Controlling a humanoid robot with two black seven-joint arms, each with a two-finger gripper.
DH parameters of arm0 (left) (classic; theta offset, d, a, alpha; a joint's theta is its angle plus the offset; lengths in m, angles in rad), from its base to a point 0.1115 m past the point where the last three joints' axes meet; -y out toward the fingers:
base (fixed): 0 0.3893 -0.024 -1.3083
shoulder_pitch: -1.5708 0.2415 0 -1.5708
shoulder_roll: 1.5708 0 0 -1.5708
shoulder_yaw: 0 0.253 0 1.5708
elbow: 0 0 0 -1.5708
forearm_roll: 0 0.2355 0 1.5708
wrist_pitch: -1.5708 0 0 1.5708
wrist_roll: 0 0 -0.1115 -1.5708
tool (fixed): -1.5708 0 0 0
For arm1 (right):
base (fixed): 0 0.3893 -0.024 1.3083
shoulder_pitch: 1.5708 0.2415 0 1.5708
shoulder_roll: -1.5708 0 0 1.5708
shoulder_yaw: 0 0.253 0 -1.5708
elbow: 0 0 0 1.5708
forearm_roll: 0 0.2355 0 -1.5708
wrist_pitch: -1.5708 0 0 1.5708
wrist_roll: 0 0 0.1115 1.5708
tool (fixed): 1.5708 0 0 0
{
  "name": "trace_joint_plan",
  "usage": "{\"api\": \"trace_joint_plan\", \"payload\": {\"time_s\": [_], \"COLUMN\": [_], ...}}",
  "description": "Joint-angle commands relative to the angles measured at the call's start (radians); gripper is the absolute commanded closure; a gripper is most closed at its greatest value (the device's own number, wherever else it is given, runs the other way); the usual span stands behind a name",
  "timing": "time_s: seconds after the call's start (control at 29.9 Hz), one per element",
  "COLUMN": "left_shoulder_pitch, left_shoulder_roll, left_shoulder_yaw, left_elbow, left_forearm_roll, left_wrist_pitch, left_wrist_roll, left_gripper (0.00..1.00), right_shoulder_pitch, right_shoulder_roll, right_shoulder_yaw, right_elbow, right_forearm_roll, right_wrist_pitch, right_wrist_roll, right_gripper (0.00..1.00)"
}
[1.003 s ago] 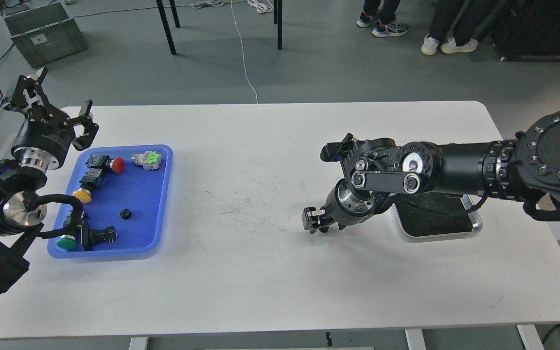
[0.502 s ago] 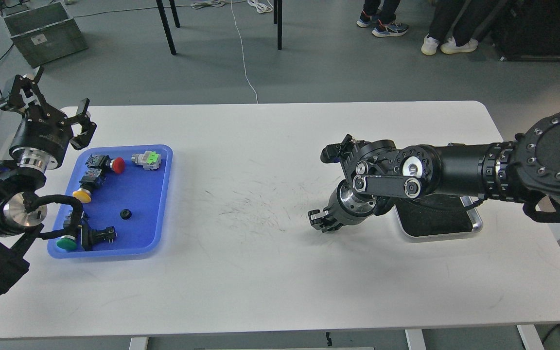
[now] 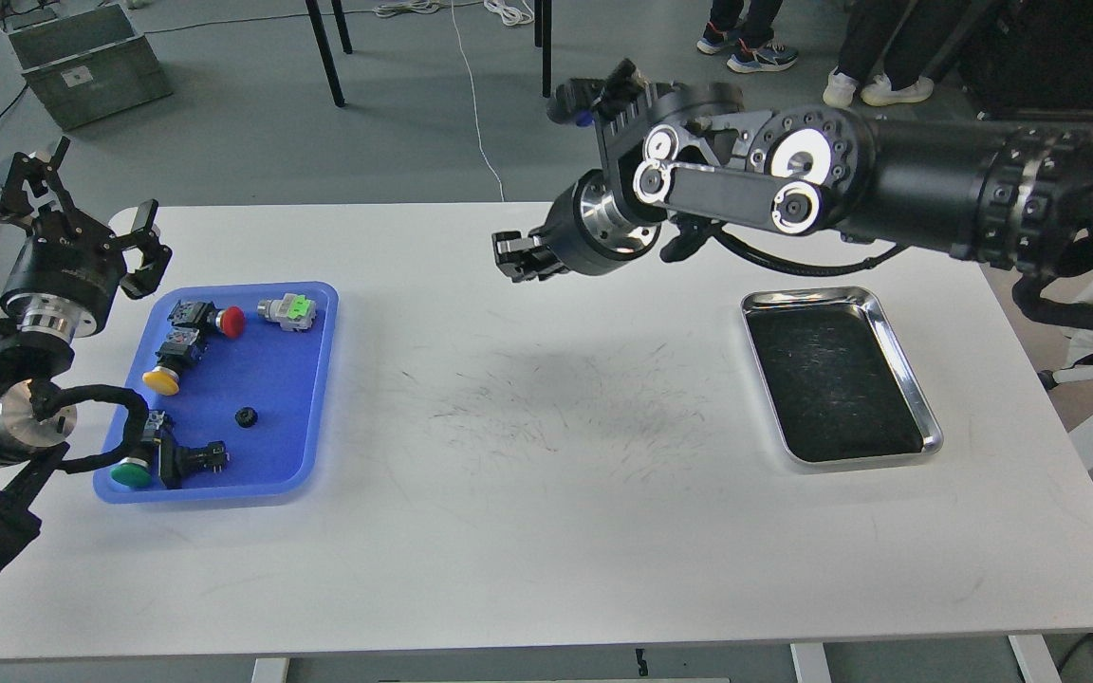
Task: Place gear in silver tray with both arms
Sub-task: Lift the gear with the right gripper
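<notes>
A small black gear (image 3: 245, 416) lies in the blue tray (image 3: 314, 379) at the left. The silver tray (image 3: 888, 332) sits at the right of the table, its dark bottom bare. My right gripper (image 3: 515, 258) hangs high above the table's back middle, far left of the silver tray. Its fingers look pressed together, and I cannot see whether anything is between them. My left gripper (image 3: 80, 211) is open and empty, raised just beyond the blue tray's back-left corner.
The blue tray also holds a red button (image 3: 231, 322), a yellow button (image 3: 160, 381), a green button (image 3: 132, 472), a grey-green part (image 3: 287, 310) and a black switch (image 3: 202, 457). Chair legs and people's feet are beyond the table.
My right arm has lifted from the table surface near the silver tray and swung up and left, uncovering the tray. My left gripper has drifted slightly left.
</notes>
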Motion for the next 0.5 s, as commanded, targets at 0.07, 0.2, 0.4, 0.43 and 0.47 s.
{"api": "trace_joint_plan", "payload": {"time_s": [0.07, 0.2, 0.4, 0.43, 0.47], "left_shoulder_pitch": [-0.004, -0.004, -0.004, -0.004, -0.003], "left_shoulder_roll": [0.003, 0.014, 0.014, 0.014, 0.014], "left_shoulder_yaw": [0.007, 0.012, 0.012, 0.012, 0.012], "left_elbow": [0.003, 0.005, 0.011, 0.011, 0.011], "left_forearm_roll": [0.010, 0.010, 0.012, 0.010, 0.012], "left_wrist_pitch": [0.000, 0.000, 0.000, 0.000, 0.000], "left_wrist_roll": [0.002, 0.002, 0.004, 0.004, 0.004], "left_gripper": [0.02, 0.02, 0.02, 0.02, 0.02], "right_shoulder_pitch": [0.092, 0.088, -0.041, -0.064, -0.099], "right_shoulder_roll": [-0.088, -0.282, -0.555, -0.590, -0.627], "right_shoulder_yaw": [0.052, 0.044, 0.050, 0.050, 0.050], "right_elbow": [0.056, 0.142, 0.223, 0.229, 0.234], "right_forearm_roll": [-0.001, -0.020, -0.134, -0.158, -0.184], "right_wrist_pitch": [0.000, 0.000, 0.000, 0.000, 0.000], "right_wrist_roll": [0.003, 0.004, 0.008, 0.009, 0.014], "right_gripper": [0.99, 0.99, 0.99, 0.99, 0.99]}}
